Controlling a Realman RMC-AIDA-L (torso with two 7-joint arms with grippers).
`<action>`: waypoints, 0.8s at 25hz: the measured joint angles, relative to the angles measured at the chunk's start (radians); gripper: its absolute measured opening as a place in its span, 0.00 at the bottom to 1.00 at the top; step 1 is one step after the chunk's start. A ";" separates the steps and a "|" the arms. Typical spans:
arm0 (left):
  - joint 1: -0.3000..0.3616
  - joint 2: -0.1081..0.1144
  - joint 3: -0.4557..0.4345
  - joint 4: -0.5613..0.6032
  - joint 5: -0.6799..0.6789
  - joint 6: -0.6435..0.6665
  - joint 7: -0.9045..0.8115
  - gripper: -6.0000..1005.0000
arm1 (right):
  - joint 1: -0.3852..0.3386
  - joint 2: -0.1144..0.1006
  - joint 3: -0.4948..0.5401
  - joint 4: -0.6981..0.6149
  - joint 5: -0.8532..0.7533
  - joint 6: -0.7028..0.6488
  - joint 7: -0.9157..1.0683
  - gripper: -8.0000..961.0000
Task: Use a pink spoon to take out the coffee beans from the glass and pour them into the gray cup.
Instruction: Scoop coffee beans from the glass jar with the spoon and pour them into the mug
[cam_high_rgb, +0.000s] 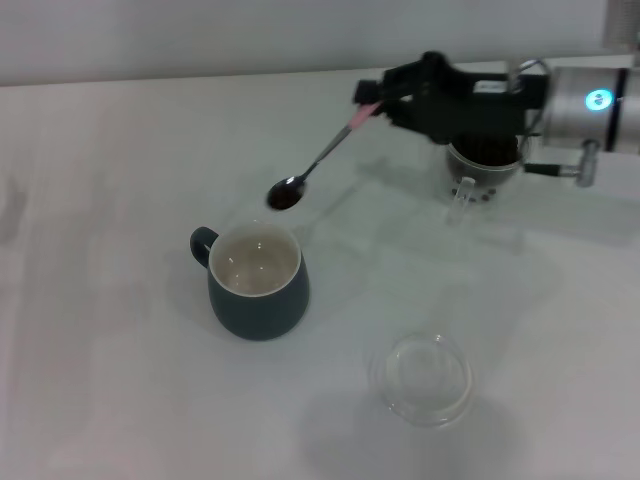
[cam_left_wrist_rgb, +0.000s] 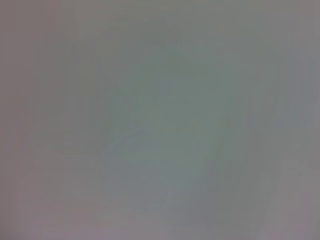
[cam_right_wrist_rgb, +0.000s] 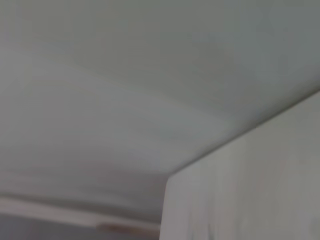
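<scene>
In the head view my right gripper (cam_high_rgb: 372, 98) is shut on the pale pink handle of the pink spoon (cam_high_rgb: 322, 155). The spoon slopes down to the left, and its metal bowl carries dark coffee beans (cam_high_rgb: 286, 197) in the air just above and behind the rim of the gray cup (cam_high_rgb: 256, 282). That cup stands upright with a cream inside and its handle to the left. The glass (cam_high_rgb: 484, 165), holding more beans, stands at the back right, partly hidden under my right arm. My left gripper is out of view.
A shallow clear handleless dish (cam_high_rgb: 424, 378) sits on the white table (cam_high_rgb: 100, 300) in front of and right of the gray cup. Both wrist views show only blank pale surfaces.
</scene>
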 joint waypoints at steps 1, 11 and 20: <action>0.000 0.000 0.000 0.000 0.000 0.000 0.000 0.88 | 0.008 0.008 -0.012 0.000 0.000 -0.001 -0.001 0.17; -0.001 0.000 0.000 -0.001 0.000 0.005 0.000 0.88 | 0.033 0.026 -0.123 -0.012 -0.010 -0.074 -0.061 0.17; -0.003 0.001 0.000 -0.001 0.022 0.000 0.000 0.88 | 0.022 0.033 -0.182 -0.083 -0.004 -0.078 -0.253 0.17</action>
